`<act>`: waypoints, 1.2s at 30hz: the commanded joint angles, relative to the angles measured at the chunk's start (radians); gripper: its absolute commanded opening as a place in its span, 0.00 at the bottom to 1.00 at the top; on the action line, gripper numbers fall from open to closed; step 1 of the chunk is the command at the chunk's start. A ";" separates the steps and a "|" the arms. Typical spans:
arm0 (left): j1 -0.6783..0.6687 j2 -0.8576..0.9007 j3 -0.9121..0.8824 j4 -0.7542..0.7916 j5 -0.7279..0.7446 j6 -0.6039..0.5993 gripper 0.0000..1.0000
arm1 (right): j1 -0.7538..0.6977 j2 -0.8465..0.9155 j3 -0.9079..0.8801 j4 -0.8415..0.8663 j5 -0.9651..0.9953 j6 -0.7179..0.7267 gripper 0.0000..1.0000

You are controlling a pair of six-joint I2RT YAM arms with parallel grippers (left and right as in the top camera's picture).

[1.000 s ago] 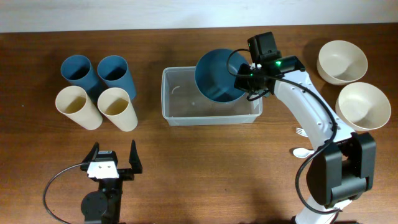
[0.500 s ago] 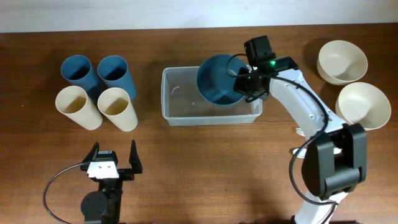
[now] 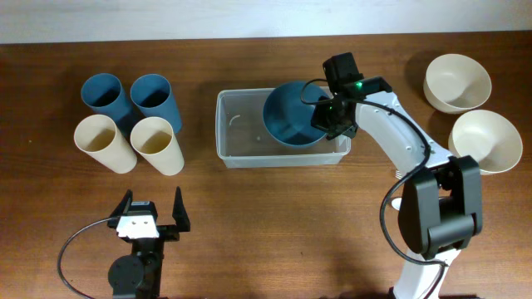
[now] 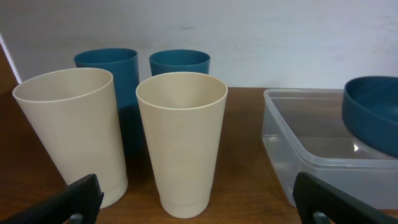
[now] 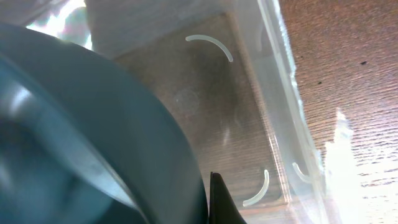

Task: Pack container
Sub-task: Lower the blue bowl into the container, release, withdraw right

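In the overhead view, the container (image 3: 241,158) is seen in the middle of the surface (image 3: 266,241), lying lengthwise from left to right. A blue bowl (image 3: 291,116) is held tilted over the right part of the container, its lower side dipping inside the walls. The right end effector (image 3: 326,119) is clamped together on the right rim of this bowl. To the left of the container four cups are stood in a cluster: two blue cups (image 3: 104,93) on the far side and two cream cups (image 3: 155,143) on the near side. Two cream bowls (image 3: 456,81) are placed at the far right, well apart from the container. The left end effector (image 3: 152,203) is held at the near left, its fingers spread fully apart and nothing between them.

In the left wrist view, the two cream cups are seen upright in front, with the blue cups behind them. The container is shown at the right with the blue bowl above its rim. Two dark fingertips (image 4: 74,199) are seen wide apart at the lower corners.

In the right wrist view, the blue bowl fills the left side, pressed against one dark fingertip (image 5: 219,199). The clear floor and wall of the container are seen beyond it
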 commanded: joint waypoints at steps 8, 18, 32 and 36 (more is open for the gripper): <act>0.006 -0.008 -0.002 -0.007 -0.003 0.012 1.00 | 0.009 0.059 0.023 0.005 -0.005 0.031 0.05; 0.006 -0.008 -0.002 -0.007 -0.003 0.013 1.00 | 0.009 0.069 0.023 0.014 -0.034 0.031 0.13; 0.006 -0.008 -0.002 -0.008 -0.003 0.013 1.00 | 0.010 0.069 0.042 0.000 -0.041 0.030 0.57; 0.006 -0.008 -0.002 -0.008 -0.003 0.012 1.00 | 0.010 0.069 0.127 -0.075 -0.041 0.026 0.61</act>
